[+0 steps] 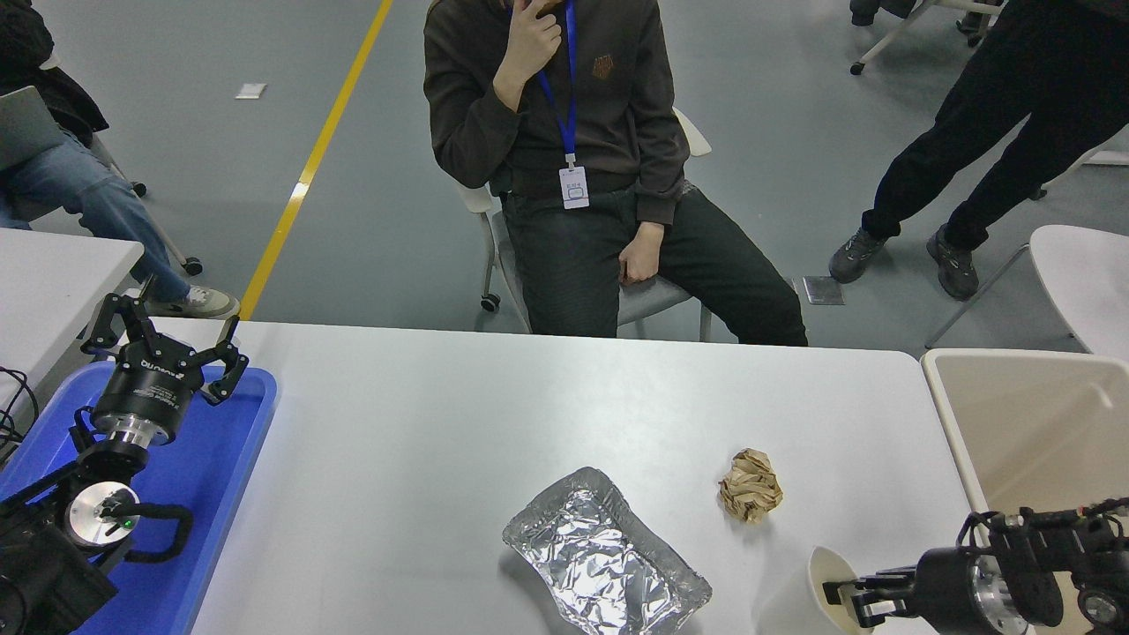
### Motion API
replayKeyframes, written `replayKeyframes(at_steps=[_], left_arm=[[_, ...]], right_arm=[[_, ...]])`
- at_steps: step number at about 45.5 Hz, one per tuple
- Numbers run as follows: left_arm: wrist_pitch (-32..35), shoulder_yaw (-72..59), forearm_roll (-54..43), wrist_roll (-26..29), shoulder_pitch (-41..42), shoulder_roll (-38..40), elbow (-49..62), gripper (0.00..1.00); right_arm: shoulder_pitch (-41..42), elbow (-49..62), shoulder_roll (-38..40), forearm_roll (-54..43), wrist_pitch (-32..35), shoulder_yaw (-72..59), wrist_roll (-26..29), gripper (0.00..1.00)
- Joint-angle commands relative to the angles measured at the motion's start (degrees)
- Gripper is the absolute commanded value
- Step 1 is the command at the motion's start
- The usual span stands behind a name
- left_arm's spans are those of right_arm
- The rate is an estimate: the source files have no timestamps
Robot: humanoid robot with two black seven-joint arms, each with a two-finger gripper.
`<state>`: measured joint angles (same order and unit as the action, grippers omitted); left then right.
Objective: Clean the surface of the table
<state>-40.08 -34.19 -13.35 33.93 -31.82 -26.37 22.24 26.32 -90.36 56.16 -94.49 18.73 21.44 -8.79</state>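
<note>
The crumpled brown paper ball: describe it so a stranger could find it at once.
Start at the table surface and look toward its right near part. The crumpled brown paper ball lies just right of the foil tray. It alone is tan and wadded; the foil is silver, the cup white.

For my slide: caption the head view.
Right gripper grips a white cup's rim near foil tray and paper ball on the table.
</note>
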Motion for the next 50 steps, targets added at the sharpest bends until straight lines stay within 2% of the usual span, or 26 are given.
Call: replayKeyframes(at_steps=[1, 19, 27, 36, 50], left_arm=[[0.0, 0.0, 0.0, 0.0, 0.0, 0.0, 0.0, 1.0], [0.0, 0.0, 0.0, 0.0, 0.0, 0.0, 0.0, 1.0], [0.0, 0.0, 0.0, 0.0, 0.0, 0.0, 0.0, 1.0], [0.0, 0.0, 0.0, 0.0, 0.0, 0.0, 0.0, 1.0], [0.0, 0.0, 0.0, 0.0, 0.0, 0.0, 0.0, 1.0]], right_arm=[[2.42, -3.15, 5.0, 4.4, 0.08, 1.59, -1.06, 0.0], [12.35, -8.6, 19.59, 14.5, 0.08, 2.03, -3.6, 0.0], [16.04, -9.64, 24.51, 17.14, 0.26, 2.03, -7.73, 0.0], [19.11, -9.64, 27.77, 18.19, 1.66, 2.21, -9.84, 0.0], [23.87, -9.22, 29.79, 22.15, 4.39, 1.94, -9.85, 0.0]])
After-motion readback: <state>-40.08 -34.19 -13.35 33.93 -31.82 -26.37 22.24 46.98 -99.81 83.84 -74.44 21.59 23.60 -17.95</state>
